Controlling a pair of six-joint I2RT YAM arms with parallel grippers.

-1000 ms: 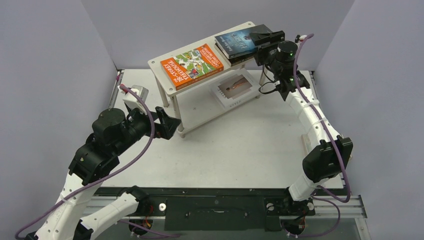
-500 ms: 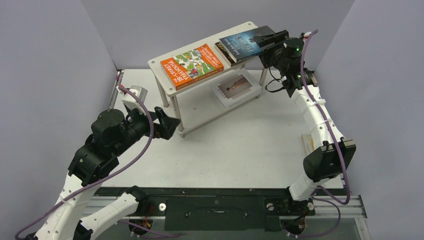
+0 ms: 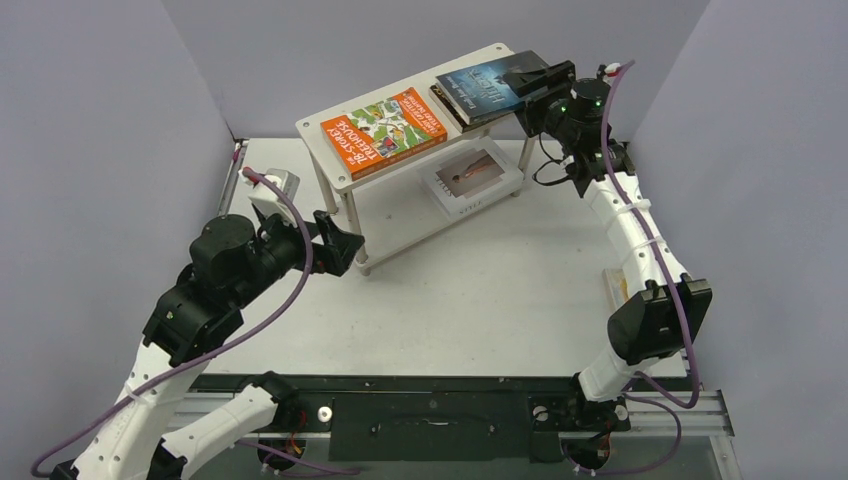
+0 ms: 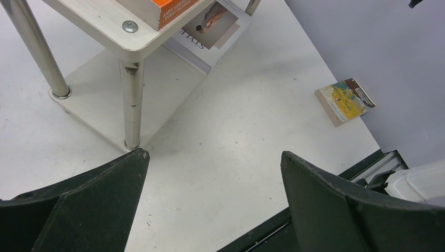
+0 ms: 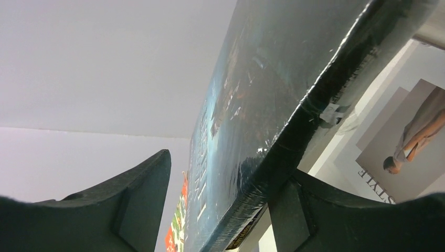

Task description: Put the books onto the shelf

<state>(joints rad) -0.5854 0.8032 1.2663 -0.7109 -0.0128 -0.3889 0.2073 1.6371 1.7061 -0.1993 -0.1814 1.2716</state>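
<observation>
A white counter [image 3: 480,300] carries the two-tier shelf [image 3: 312,138], with an orange book [image 3: 383,130] on its top board and a white book [image 3: 470,178] on the lower one. The dark blue-grey book [image 3: 490,85] lies at the top board's right end. Its outer edge sits between the parted fingers of the right claw [image 3: 518,80], which straddles it without pinching, so this looks like the moment before a new grip. Next the claw should close on the dark blue-grey book again. The left claw [image 4: 212,163] hovers open and empty near the shelf's front leg.
</observation>
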